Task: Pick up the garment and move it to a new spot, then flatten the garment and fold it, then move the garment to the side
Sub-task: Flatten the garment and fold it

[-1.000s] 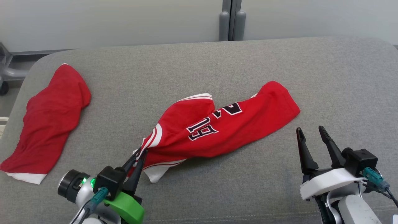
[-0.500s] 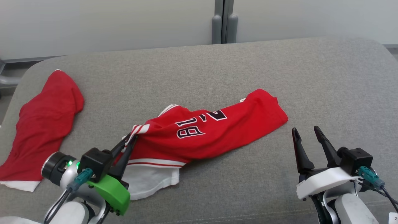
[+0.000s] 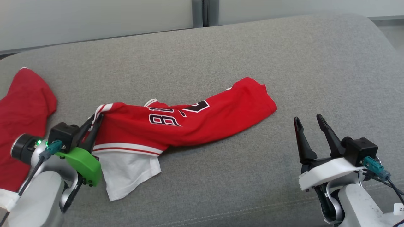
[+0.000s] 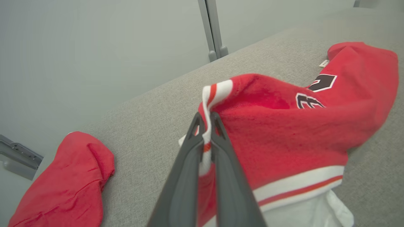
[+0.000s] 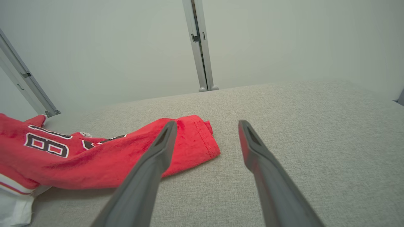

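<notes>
- A grey woven cushion spans the head view, with rounded corners at 10 and 2 o'clock.
- A stitched seam runs along its near edge, toward 6 o'clock.
- Behind it, at 12 o'clock, stands a pale grey-green wall of plain panels.
- A grey post splits the panels at 12 o'clock.
- A strip of pale floor shows at 2 o'clock.
- In the right wrist view a slanted metal rail crosses the wall at 9 o'clock.
- The light is soft and even, and shadows are faint.
</notes>
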Motion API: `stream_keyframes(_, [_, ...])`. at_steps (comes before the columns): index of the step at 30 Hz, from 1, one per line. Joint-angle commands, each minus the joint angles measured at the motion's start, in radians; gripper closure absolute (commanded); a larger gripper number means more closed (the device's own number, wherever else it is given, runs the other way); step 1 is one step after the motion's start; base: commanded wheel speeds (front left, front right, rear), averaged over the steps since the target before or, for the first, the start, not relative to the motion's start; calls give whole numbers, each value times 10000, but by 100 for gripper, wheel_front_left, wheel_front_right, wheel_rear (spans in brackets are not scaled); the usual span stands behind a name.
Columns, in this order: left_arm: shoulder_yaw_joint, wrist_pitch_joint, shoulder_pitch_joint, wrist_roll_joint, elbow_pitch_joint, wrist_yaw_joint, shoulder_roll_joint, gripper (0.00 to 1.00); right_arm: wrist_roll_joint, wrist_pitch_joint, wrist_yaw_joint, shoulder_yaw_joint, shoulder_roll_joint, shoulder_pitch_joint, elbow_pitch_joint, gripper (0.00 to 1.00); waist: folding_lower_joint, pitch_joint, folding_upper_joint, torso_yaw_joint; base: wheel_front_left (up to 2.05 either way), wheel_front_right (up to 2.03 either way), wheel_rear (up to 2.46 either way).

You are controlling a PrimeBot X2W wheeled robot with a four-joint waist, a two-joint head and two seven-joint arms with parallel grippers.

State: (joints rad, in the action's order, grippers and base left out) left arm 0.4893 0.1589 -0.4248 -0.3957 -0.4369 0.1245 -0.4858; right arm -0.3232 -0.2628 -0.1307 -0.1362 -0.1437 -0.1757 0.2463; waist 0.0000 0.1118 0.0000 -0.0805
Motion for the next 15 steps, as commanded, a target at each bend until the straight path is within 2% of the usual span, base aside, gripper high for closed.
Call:
stream_keyframes(1, [90,140,-343,-91,-288,50,-22,100,-30,-32,0,-8,-56,-160,-11,0,0,281,0,-251,0,0,0])
stream_keyframes(12, [935,970,-1741,-728,-2808,53,62,100,93,-32,0,-151,-4,-538,40,0,0,755,0,-770,0,0,0])
stream_keyframes(13, [964,999,-1789,-735,-2990,54,83,89,83,-32,0,-139,-8,-531,56,0,0,753,0,-786,0,0,0])
stream_keyframes(14, [937,1047,-1858,-717,-3231,54,156,0,63,-32,0,-114,-27,-512,84,0,0,729,0,-790,0,0,0])
stream_keyframes(15, [876,1066,-1883,-677,-3314,55,188,0,64,-32,0,-97,-34,-505,105,0,0,710,0,-782,0,0,0])
